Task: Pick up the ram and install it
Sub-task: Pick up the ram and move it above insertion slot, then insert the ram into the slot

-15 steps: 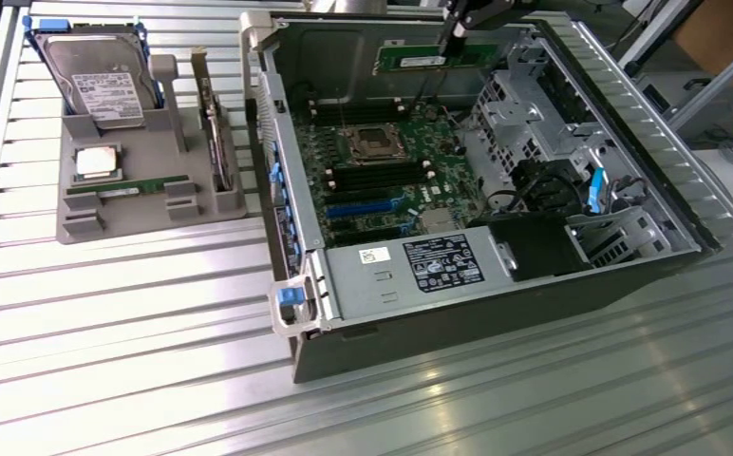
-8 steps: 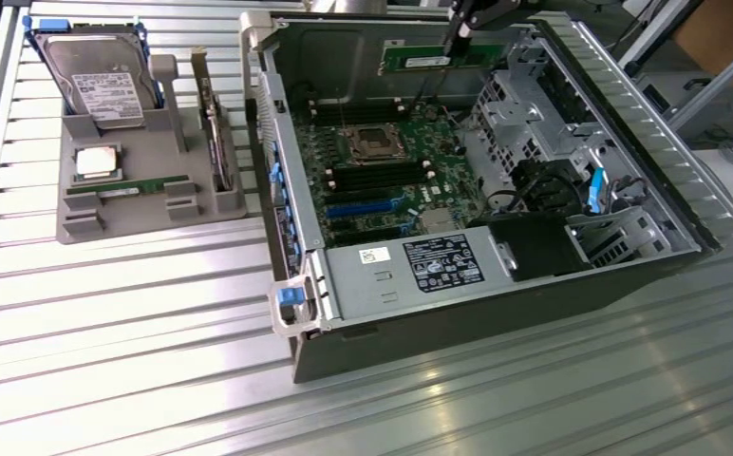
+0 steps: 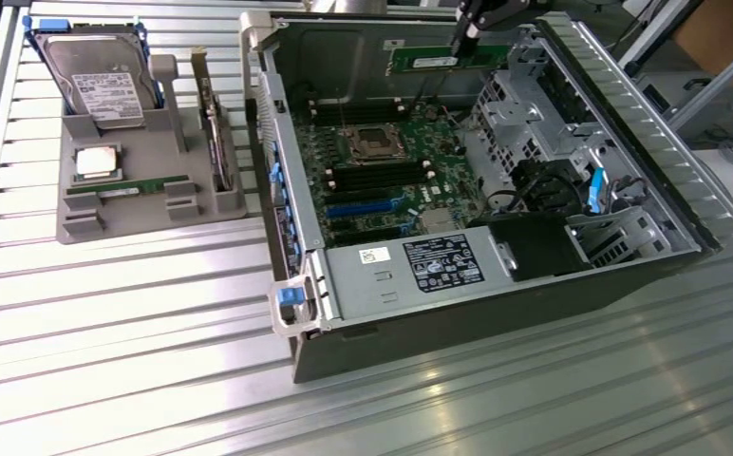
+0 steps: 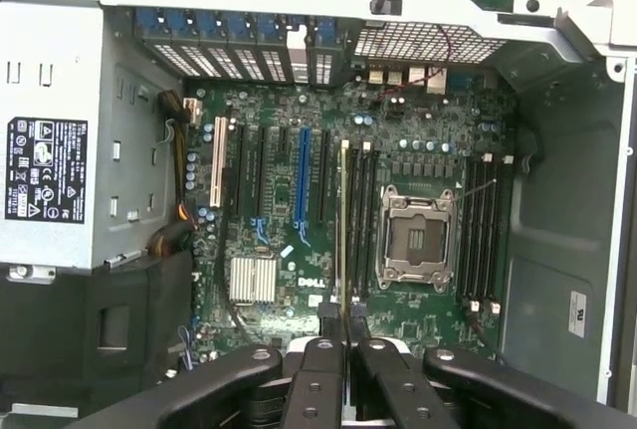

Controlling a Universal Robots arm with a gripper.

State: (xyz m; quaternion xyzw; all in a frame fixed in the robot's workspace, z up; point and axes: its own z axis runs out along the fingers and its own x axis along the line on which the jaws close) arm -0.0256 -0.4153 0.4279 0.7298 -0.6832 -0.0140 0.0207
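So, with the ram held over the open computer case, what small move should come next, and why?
Probably lower it straight down a little. The pincer is shut on the ram, which hangs well above the motherboard; in the wrist view its edge runs parallel to the empty memory slots beside the processor socket, so mainly height seems left.

The ram (image 3: 449, 60), a long, thin green board with a small white label, hangs level on its long edge, clamped in the jaws over the open computer case (image 3: 620, 171). In the wrist view it (image 4: 344, 230) appears edge-on above the motherboard (image 4: 418, 150).
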